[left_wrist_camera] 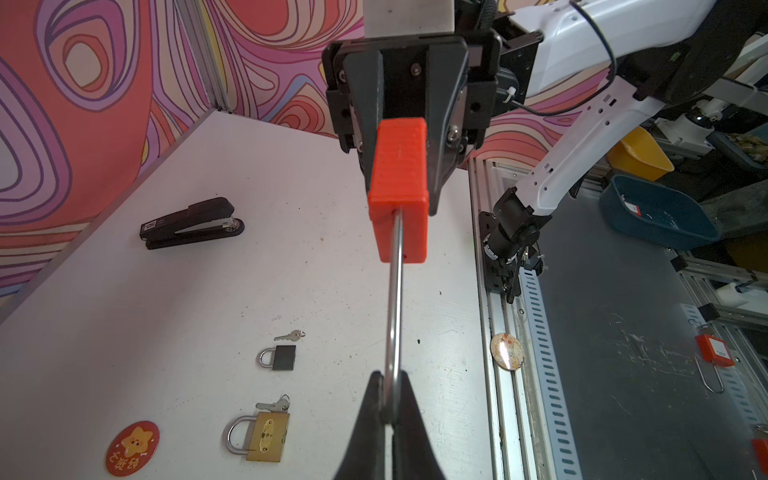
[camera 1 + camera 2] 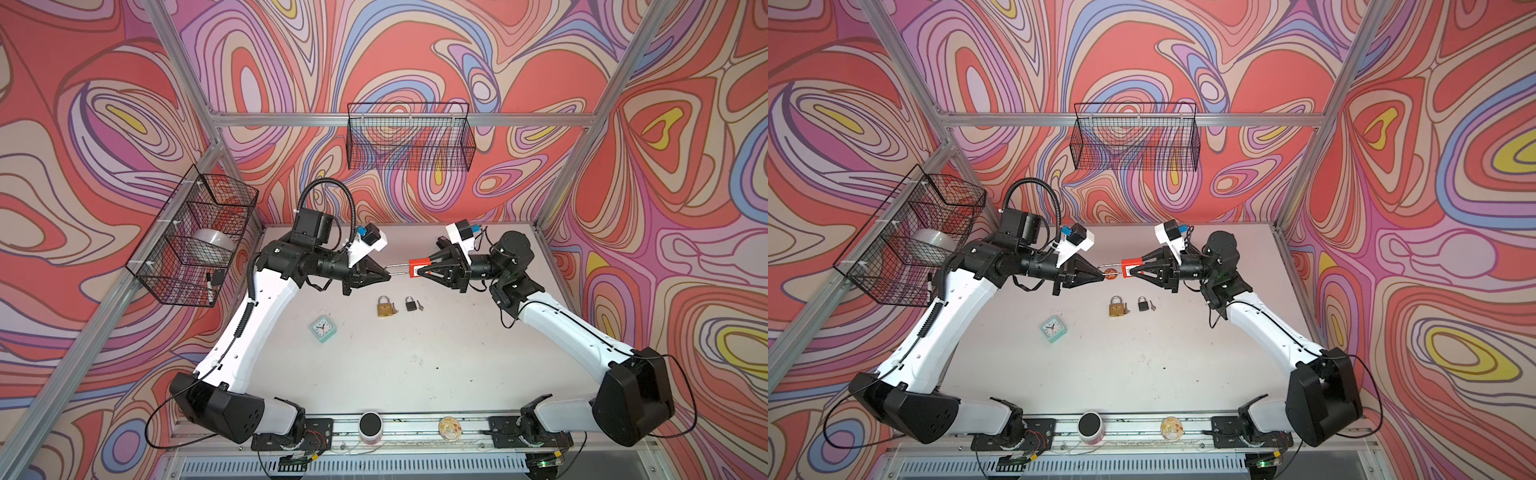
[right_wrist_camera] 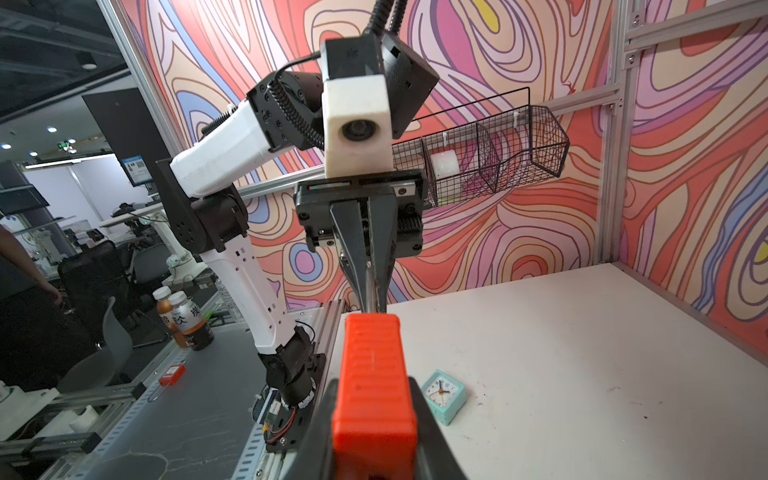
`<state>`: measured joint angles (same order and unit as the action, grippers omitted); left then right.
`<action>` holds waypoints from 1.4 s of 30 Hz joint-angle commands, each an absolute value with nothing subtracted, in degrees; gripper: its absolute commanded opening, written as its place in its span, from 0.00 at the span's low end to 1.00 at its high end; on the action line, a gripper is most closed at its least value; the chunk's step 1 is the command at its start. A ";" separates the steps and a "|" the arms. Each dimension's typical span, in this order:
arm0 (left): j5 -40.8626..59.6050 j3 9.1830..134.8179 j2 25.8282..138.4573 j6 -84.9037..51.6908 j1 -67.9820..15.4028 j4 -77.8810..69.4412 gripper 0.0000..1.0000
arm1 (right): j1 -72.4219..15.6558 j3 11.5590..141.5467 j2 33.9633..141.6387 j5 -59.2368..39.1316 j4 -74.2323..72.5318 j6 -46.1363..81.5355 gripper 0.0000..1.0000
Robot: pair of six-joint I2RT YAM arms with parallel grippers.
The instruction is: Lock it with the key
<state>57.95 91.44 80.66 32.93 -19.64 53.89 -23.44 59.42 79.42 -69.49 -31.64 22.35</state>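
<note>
Closed tight with left gripper (image 2: pixel 389 274) on long steel shackle (image 1: pixel 397 291); clamped with right gripper (image 2: pixel 419 271) around ribbed red plastic padlock body (image 1: pixel 399 187), aloft over the table's (image 2: pixel 415 365) rear middle. Probably mid-closing. Next: push shackle home squarely, without twisting; two keys lie on the table.

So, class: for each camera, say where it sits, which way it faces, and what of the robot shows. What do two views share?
Top views: high above the front, looking down at the table; both arms show whole.
Left wrist: behind the left gripper, facing the right gripper; own fingertips show.
Right wrist: behind the right gripper, facing the left gripper; own fingertips show.
Shared: both wrist views show the red padlock.
</note>
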 commanded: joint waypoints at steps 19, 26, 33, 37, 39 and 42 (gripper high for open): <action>66.51 88.25 79.36 26.53 -21.45 44.93 0.00 | -25.25 59.55 78.07 -61.77 -22.41 8.52 0.00; 66.60 87.54 79.10 25.52 -21.97 43.69 0.00 | -25.34 58.57 78.67 -61.76 -25.52 10.82 0.00; 65.40 86.82 78.93 26.23 -22.02 41.89 0.00 | -25.42 59.45 79.17 -63.61 -25.12 14.30 0.00; 64.20 86.89 78.76 25.79 -21.98 40.83 0.15 | -25.48 57.34 77.61 -61.27 -26.89 14.27 0.00; 63.81 86.92 78.44 26.09 -21.97 40.79 0.28 | -25.42 56.82 76.86 -60.42 -27.11 13.76 0.00; 64.05 86.54 78.09 24.89 -21.96 39.27 0.44 | -25.49 56.69 76.58 -60.34 -27.94 14.26 0.00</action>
<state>61.58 86.83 79.48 25.45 -21.52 42.52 -25.23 57.30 77.65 -62.63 -27.14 13.39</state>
